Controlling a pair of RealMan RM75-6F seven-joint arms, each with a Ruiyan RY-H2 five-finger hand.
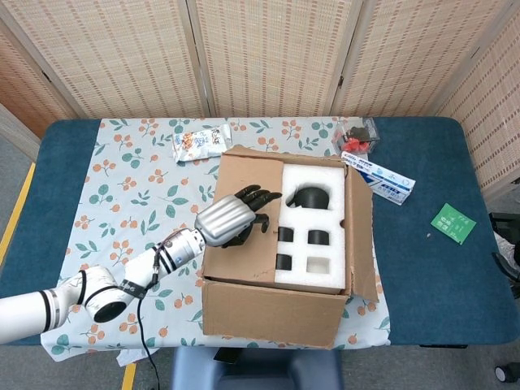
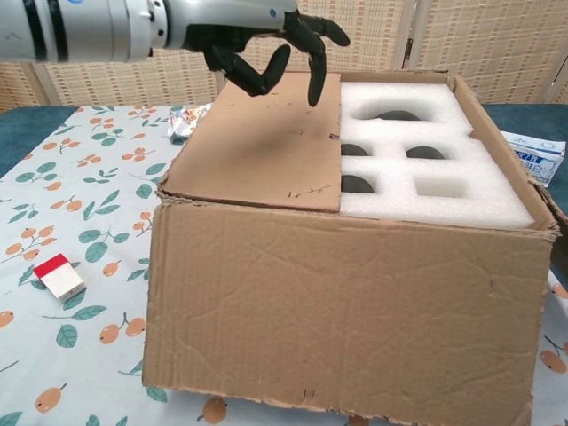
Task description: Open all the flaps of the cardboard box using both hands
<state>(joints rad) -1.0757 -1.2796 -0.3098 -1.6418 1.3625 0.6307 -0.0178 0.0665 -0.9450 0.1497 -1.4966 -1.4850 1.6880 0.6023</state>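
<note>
Left hand (image 1: 233, 218) hovers over the box (image 1: 276, 252), above the one flap (image 1: 244, 218) that lies flat across the box's left half. Fingers (image 2: 312, 53) spread and curled downward, holding nothing; in the chest view the fingertips hang just above the cardboard near the flap's inner edge, with a shadow under them, not clearly touching. Arm comes in from the near-left, across the box's left wall.

Just right of the hand: white foam insert (image 1: 313, 227) exposed in the box's right half, with dark round pockets and one pale square one. Past that, the right-side flap (image 1: 360, 236) is folded outward and hangs down.

Box sits mid-surface on a floral cloth (image 1: 130, 187) over the blue surface (image 1: 431, 244).

Beyond the hand, far side of the box: snack packet (image 1: 199, 144). Further right of it: a clear container with red bits (image 1: 356, 136) and a white-and-blue carton (image 1: 380, 179), then a green card (image 1: 452, 222) well off to the right. Near-left of the hand, chest view only: small red-and-white box (image 2: 59, 276) on the cloth.

Right hand: only a dark sliver at the right edge of the head view, can't tell its state.
</note>
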